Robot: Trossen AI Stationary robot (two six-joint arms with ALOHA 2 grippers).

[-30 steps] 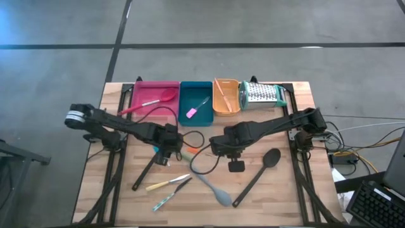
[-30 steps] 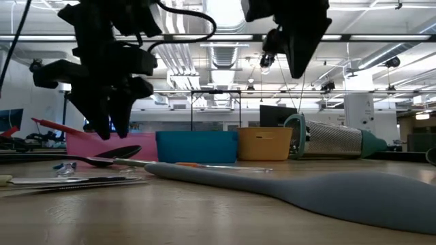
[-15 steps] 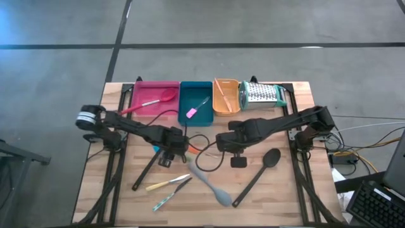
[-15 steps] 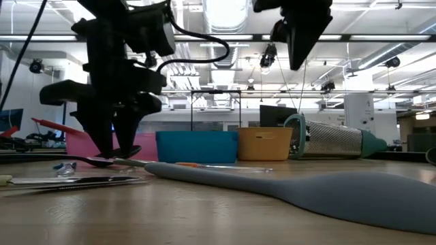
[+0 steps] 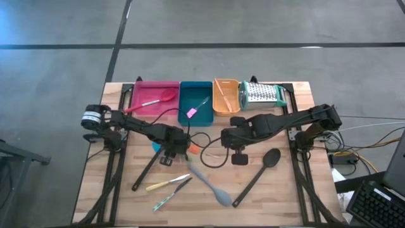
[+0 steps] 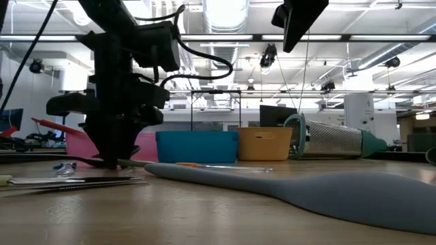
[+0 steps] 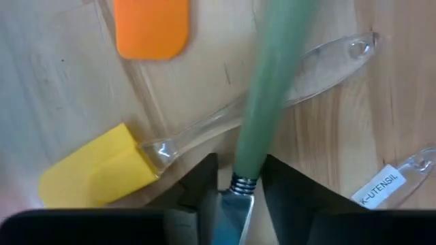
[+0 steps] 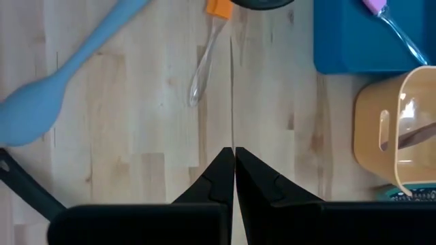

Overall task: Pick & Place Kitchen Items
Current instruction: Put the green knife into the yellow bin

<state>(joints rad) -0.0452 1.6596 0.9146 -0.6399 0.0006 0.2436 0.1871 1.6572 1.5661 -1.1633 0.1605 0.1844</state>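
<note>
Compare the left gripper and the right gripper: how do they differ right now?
The left gripper is down at the table, while the right gripper hangs well above it. The left's fingers are open astride a green-handled utensil; the right's are shut on nothing. Both are dark two-finger grippers near the table's middle.

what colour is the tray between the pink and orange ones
Teal tray, clearest in the high view.

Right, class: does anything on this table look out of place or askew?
The grater lies on its side beside the orange tray, not upright. Otherwise nothing: the left tool straddles a green-handled utensil; the right tool hovers nearby.
</note>
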